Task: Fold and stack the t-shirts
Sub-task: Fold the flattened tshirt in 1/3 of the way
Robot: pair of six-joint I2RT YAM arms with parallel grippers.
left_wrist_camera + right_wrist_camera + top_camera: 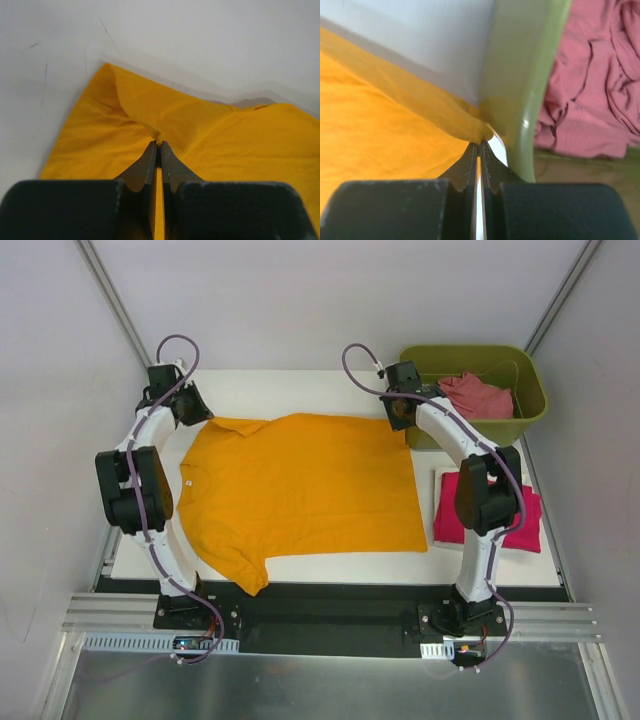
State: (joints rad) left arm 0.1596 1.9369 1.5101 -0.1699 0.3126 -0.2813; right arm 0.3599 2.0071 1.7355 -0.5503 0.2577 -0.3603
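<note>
An olive-green rectangular plastic bin (470, 351) stands upright, open side up, at the far right corner of the white flat worktop (300, 390). Silver aluminium rails (100, 615) run along the near edge. Pale panel walls (300, 300) enclose the station.

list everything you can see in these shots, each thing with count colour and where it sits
orange-yellow collared cloth t-shirt: 1, orange-yellow, spread flat across the middle of the table
magenta folded cloth shirt: 1, magenta, right side of the table, partly hidden behind the right arm
salmon-pink crumpled cloth shirt: 1, salmon-pink, inside the bin
olive-green rectangular plastic bin: 1, olive-green, far right corner
white flat table top: 1, white, under the shirts
left gripper: 1, black fingers, shut on the orange-yellow shirt's far left edge
right gripper: 1, black fingers, shut on that shirt's far right corner, right beside the bin wall
</note>
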